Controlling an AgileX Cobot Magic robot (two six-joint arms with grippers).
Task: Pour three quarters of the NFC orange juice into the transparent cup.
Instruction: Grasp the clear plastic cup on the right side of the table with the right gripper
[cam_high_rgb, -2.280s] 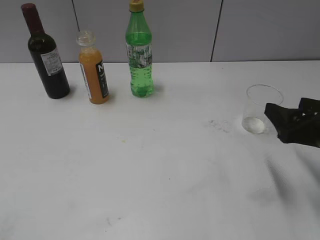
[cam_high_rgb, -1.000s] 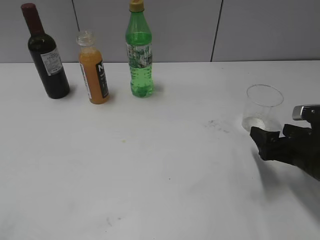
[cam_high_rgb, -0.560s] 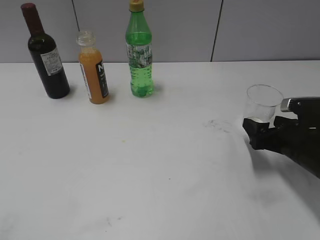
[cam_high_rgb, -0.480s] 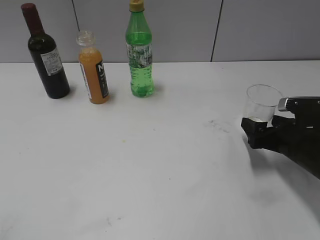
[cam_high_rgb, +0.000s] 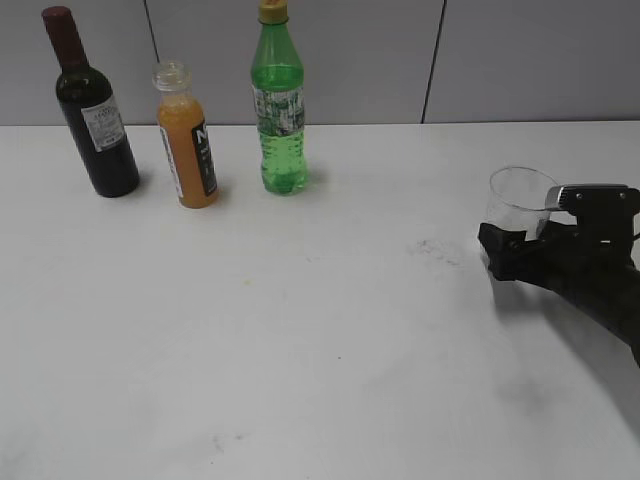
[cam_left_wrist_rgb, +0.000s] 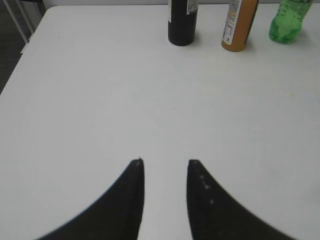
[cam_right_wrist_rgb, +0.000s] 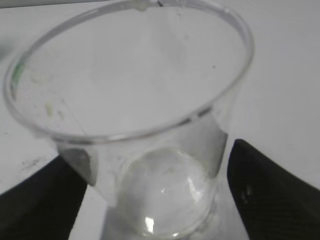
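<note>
Black right gripper (cam_right_wrist_rgb: 150, 195): jaws wide open, one on each side of the transparent cup (cam_high_rgb: 520, 205); touching cannot be told.
Left gripper (cam_left_wrist_rgb: 165, 172): partly open, empty.
Cup: empty, right side.
NFC orange juice (cam_high_rgb: 187, 140): nearly full, far left, between two bottles.

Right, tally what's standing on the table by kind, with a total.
Bottles: 3 (wine bottle, NFC orange juice, green bottle)
Cups: 1 (transparent cup)
Total: 4
</note>
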